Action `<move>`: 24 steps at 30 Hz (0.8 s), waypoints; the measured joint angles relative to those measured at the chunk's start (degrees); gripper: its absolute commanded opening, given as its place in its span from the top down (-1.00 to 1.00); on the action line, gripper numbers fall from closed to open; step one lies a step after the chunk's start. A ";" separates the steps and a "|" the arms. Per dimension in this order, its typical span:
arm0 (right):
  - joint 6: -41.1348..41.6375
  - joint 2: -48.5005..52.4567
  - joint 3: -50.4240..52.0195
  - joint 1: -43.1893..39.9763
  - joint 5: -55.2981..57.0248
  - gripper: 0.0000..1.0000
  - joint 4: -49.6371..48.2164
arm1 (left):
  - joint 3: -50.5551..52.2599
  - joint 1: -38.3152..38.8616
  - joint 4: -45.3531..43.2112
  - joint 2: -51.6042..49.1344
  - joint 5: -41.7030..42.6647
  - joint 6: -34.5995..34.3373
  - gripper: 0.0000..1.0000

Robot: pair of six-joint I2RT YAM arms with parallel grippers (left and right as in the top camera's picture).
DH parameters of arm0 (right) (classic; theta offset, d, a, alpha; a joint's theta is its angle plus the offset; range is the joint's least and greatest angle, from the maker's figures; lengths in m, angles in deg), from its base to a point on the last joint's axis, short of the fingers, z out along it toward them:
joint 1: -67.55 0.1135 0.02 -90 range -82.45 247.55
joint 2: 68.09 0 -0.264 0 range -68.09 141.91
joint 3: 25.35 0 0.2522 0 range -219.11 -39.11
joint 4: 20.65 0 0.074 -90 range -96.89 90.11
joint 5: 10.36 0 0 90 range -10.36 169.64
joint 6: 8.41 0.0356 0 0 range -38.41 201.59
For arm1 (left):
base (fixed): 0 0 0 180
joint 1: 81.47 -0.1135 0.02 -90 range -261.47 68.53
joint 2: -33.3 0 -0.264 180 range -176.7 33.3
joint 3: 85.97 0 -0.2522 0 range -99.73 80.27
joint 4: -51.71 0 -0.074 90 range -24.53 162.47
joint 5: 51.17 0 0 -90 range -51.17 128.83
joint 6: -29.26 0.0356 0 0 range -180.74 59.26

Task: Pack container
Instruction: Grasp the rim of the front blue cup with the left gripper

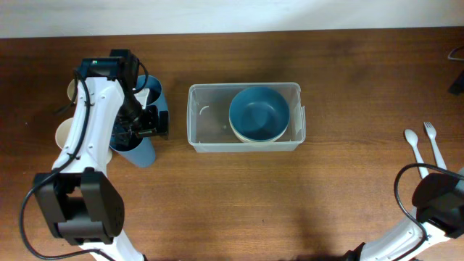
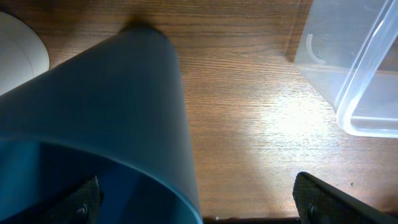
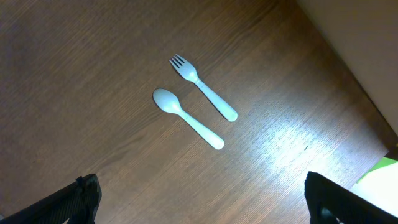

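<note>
**Item 1. Container** (image 1: 209,123): clear bin at the centre of the table (image 2: 249,93), close beside the left gripper and far from the right one. It holds 1 blue bowl (image 1: 259,112) nested on 1 cream bowl (image 1: 245,138) at its right end. Its left end is bare.

**Item 2. Left gripper** (image 2: 198,186): jaws spread wide, gripping nothing. It hangs over a blue cup (image 2: 106,99) at the table's left. 1 finger appears to sit inside the cup's mouth and the other outside it. A cream cup (image 2: 18,50) stands just beside.

**Item 3. Right gripper** (image 3: 202,186): jaws wide and empty, above bare wood at the far right. 1 spoon (image 3: 186,117) and 1 fork (image 3: 202,86) lie side by side ahead of it.

**Hazards, judged:**
- Closing on only the thin cup wall could tilt the cup or knock its neighbours, because the cups stand crowded together.
- The bowls leave only the left end free, so a cup lowered off-line could catch the rim.
- The flat cutlery may slide away instead of lifting.

**Markings:** no brand, label or writing can be read on any piece.
</note>
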 measured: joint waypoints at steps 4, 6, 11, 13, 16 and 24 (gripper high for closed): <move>-0.02 0.00 0.00 0.00 0.00 -0.98 0.00 | 0.00 0.00 -0.04 -0.02 -0.02 0.00 -0.98; 0.00 0.00 0.00 0.00 0.00 -0.98 0.00 | 0.00 0.00 -0.13 -0.02 0.00 -0.13 -0.82; 0.02 0.00 0.00 0.00 -0.02 -0.98 0.00 | 0.00 0.02 -0.15 -0.02 -0.66 -0.55 0.03; 0.00 0.00 0.00 0.00 0.00 -0.98 0.00 | 0.00 0.02 -0.13 -0.02 -0.94 -0.72 0.19; 0.02 0.00 0.00 0.00 0.00 -0.98 0.00 | 0.00 0.00 -0.09 -0.02 -1.14 -0.59 0.53; 0.00 0.00 0.00 0.00 0.00 -0.98 -0.02 | 0.00 0.02 0.22 -0.02 -1.70 -0.81 0.96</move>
